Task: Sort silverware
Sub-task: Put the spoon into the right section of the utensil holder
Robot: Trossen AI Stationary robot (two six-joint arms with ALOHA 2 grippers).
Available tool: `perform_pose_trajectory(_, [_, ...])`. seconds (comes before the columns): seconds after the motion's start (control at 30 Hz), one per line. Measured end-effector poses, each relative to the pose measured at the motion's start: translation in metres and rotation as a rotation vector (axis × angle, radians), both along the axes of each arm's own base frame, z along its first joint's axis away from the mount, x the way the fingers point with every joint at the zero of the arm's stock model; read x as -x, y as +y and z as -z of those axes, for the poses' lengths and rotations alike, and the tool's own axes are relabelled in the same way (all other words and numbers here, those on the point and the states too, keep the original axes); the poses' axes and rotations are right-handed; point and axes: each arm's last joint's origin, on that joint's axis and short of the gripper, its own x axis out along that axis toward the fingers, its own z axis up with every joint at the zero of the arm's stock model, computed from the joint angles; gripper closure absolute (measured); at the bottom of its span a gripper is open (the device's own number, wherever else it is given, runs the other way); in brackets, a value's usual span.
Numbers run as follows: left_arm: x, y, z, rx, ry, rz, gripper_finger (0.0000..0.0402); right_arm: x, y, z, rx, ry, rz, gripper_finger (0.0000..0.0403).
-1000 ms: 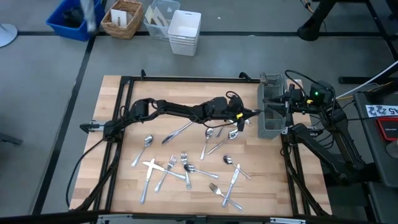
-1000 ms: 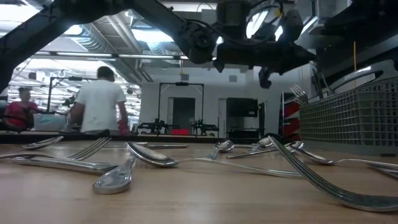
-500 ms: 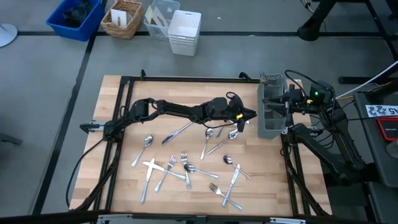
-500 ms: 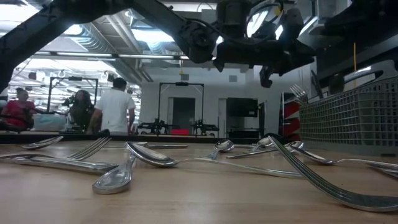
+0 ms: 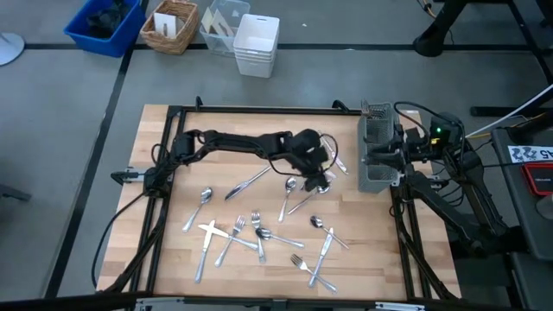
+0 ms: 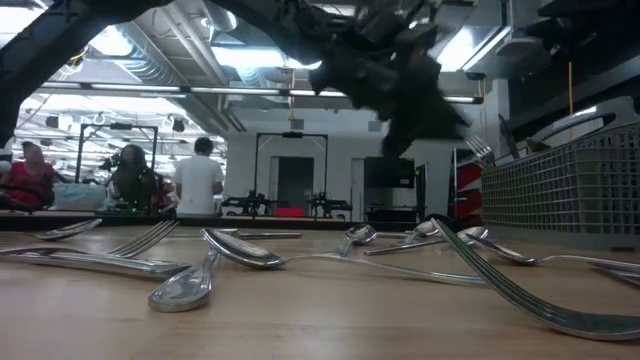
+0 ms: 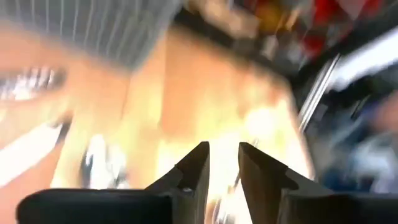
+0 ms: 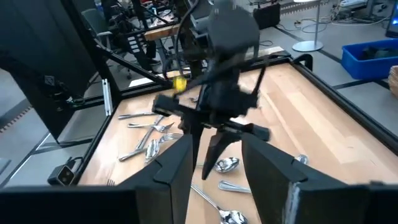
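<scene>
The left gripper (image 5: 320, 175) is seen out over the middle of the table (image 5: 173, 259), pointed down at a small cluster of spoons (image 5: 304, 186). In its own wrist view the two fingers (image 7: 194, 171) are parted by a narrow gap and nothing is seen between them, so it's empty, just hanging above the wood. From the right wrist view the same gripper (image 8: 208, 146) is shown tilted tip-down over a spoon (image 8: 225, 165), apart from it as far as can be told.

The right gripper (image 5: 373, 157) is parked at the table's right edge, right beside the dark wire-mesh caddy (image 5: 376, 173). Its fingers (image 8: 177, 163) are partly open with nothing gripped.

The silverware (image 5: 259, 229) is mostly scattered loose on the wooden top: a knife (image 5: 246, 183) lying near the left arm's elbow side, a spoon off toward the left (image 5: 200, 206), a bunch of crossed forks and knives toward the near edge (image 5: 226, 238), and another fork-and-knife pair lower right (image 5: 315, 263). A few fork tines are seen poking up out of the caddy in the low view (image 6: 480, 150).

A couple of people (image 6: 200, 180) are spotted in the room behind the table, well away. Bins and a basket (image 5: 171, 26) are set on the floor beyond the far edge.
</scene>
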Motion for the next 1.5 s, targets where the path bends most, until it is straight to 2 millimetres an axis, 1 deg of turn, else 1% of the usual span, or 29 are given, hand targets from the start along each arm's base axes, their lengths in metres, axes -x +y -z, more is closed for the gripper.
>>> perform_pose_trajectory(0.1, [0.012, 0.004, 0.013, -0.039, 0.141, 0.043, 0.0325, 0.000, -0.001, 0.000, 0.003, 0.006, 0.015, 0.0260])
perform_pose_trajectory(0.2, [0.021, 0.012, 0.019, -0.072, 0.226, 0.037, 0.0322, 0.000, -0.001, 0.000, 0.004, 0.007, 0.017, 0.0260])
perform_pose_trajectory(0.33, [0.029, 0.021, 0.024, -0.132, 0.305, 0.029, 0.0317, 0.000, -0.001, 0.000, 0.004, 0.007, 0.017, 0.0260])
perform_pose_trajectory(0.43, [0.034, 0.025, 0.026, -0.185, 0.321, 0.091, 0.0309, 0.000, -0.001, 0.000, 0.004, 0.007, 0.017, 0.0260])
perform_pose_trajectory(0.5, [0.037, 0.026, 0.028, -0.227, 0.352, 0.104, 0.0296, 0.000, -0.001, 0.000, 0.004, 0.007, 0.017, 0.0260])
perform_pose_trajectory(0.63, [0.041, 0.027, 0.030, -0.311, 0.419, 0.062, 0.0260, 0.000, -0.001, 0.000, 0.004, 0.007, 0.016, 0.0260])
perform_pose_trajectory(0.8, [0.042, 0.028, 0.031, -0.370, 0.420, 0.104, 0.0223, 0.000, -0.001, 0.000, 0.004, 0.007, 0.016, 0.0260])
perform_pose_trajectory(0.87, [0.042, 0.028, 0.032, -0.371, 0.423, 0.105, 0.0218, 0.000, -0.001, 0.000, 0.004, 0.007, 0.016, 0.0260])
perform_pose_trajectory(1.0, [0.042, 0.030, 0.040, -0.365, 0.447, 0.106, 0.0215, 0.000, 0.000, 0.001, 0.000, 0.009, 0.016, 0.0260])
perform_pose_trajectory(1.37, [0.047, 0.048, 0.053, -0.355, 0.511, 0.053, 0.0215, 0.001, 0.001, 0.003, -0.035, 0.028, 0.018, 0.0260])
perform_pose_trajectory(1.5, [0.048, 0.048, 0.060, -0.321, 0.542, 0.052, 0.0215, 0.001, 0.001, 0.004, -0.036, 0.029, 0.018, 0.0260])
